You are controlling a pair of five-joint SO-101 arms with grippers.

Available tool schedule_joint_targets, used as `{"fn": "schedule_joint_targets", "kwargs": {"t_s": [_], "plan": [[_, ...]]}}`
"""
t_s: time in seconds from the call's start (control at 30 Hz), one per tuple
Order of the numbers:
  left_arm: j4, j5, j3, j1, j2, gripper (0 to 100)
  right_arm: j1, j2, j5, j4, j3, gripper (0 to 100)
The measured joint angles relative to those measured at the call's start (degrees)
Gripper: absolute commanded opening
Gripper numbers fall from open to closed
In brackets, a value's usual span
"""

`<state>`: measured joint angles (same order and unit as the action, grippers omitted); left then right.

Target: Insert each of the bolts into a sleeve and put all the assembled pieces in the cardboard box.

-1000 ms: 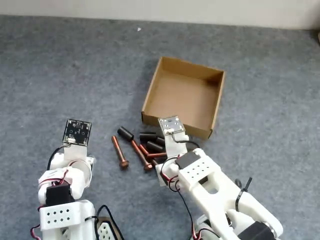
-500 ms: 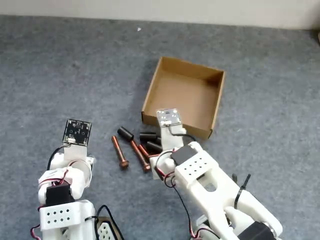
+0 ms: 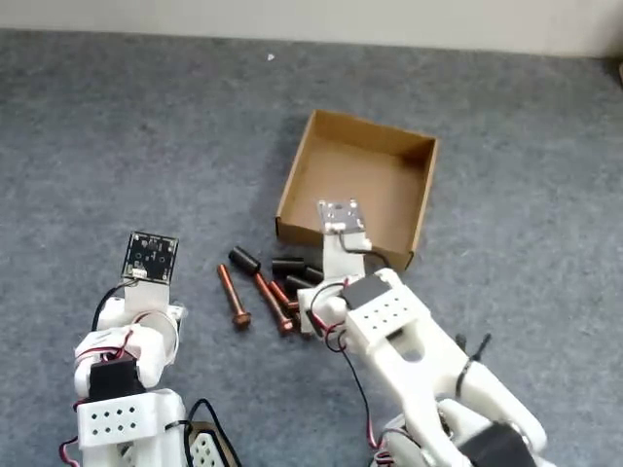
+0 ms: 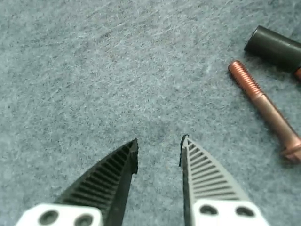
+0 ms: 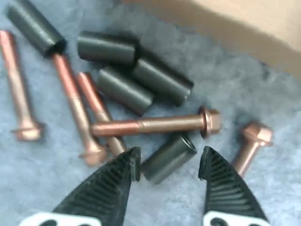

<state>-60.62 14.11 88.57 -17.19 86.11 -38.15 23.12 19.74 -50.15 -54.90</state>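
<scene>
We find the cardboard box standing open on the grey worktop. Just outside its wall that faces the arms, the copper bolts and dark sleeves lie loose in a heap. The right pincer hangs low over that heap, opened fairly wide, with one sleeve lying between its tips. The left pincer hovers well apart from the box over bare worktop, parted narrowly. An outlying bolt and a sleeve end lie on its box side.
</scene>
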Motion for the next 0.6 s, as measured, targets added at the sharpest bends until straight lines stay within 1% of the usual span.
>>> {"fn": "schedule_joint_targets", "kwargs": {"t_s": [0.13, 0.2, 0.47, 0.53, 0.6], "plan": [[0.00, 0.00, 0.00, 0.00, 0.00, 17, 0.00, -8.09, 0.00, 0.09, 1.05, 20.5], [0.00, 0.00, 0.00, 0.00, 0.00, 17, 0.00, -10.11, 0.00, 0.00, 2.64, 19.0], [0.00, 0.00, 0.00, 0.00, 0.00, 17, 1.14, -11.43, -0.35, -0.18, 3.69, 3.5], [0.00, 0.00, 0.00, 0.00, 0.00, 17, 1.14, -11.52, -2.99, -0.18, 3.69, 0.1], [0.00, 0.00, 0.00, 0.00, 0.00, 17, 1.14, -11.52, -6.51, -0.26, 3.69, 0.6]]}}
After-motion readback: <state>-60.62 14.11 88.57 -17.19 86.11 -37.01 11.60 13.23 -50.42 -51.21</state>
